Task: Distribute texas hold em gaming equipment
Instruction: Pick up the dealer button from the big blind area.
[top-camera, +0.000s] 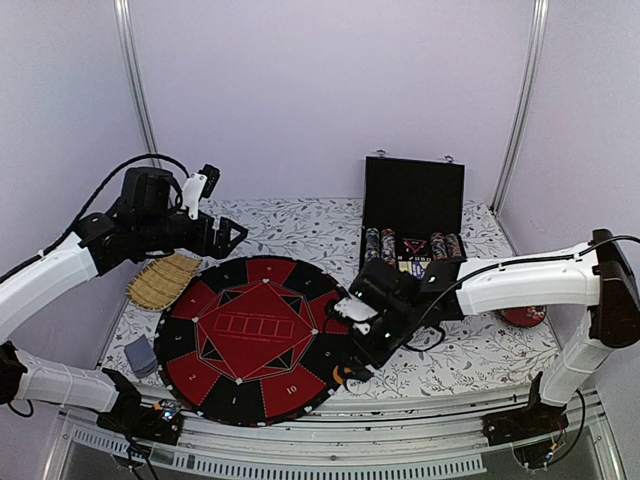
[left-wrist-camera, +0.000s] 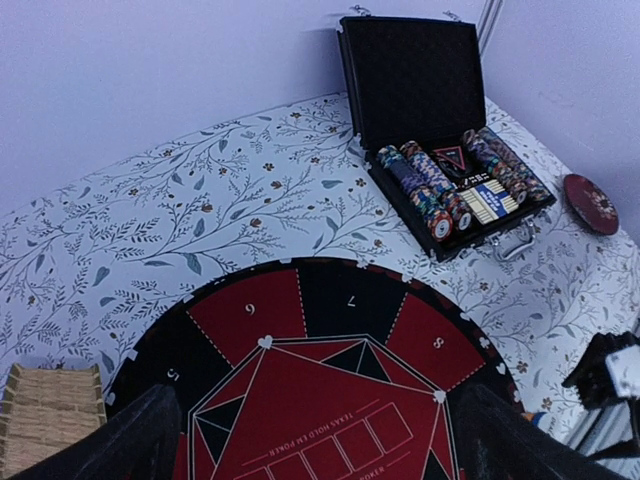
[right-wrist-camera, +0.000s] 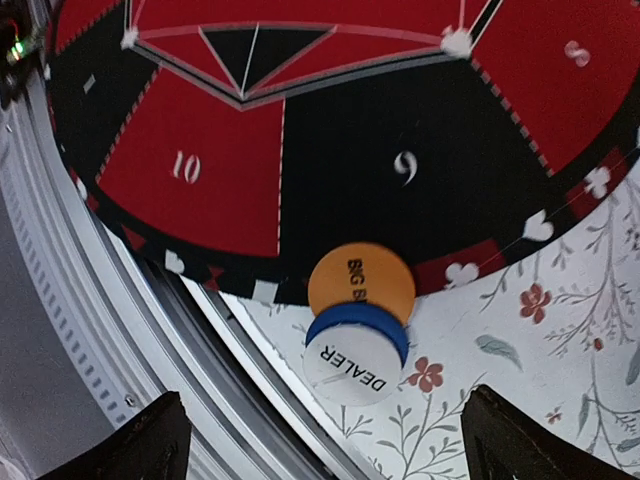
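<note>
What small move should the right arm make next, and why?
Probably lower the right gripper, jaws open, straight onto the white DEALER disc. It lies uppermost, overlapping the blue disc, which overlaps the orange disc at the edge of the mat by segment 9, and it sits roughly between the jaws.

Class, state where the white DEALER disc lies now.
Right wrist view: the DEALER disc lies on the floral tablecloth beside the near-right rim of the round mat, overlapping a blue disc that meets the orange disc.
</note>
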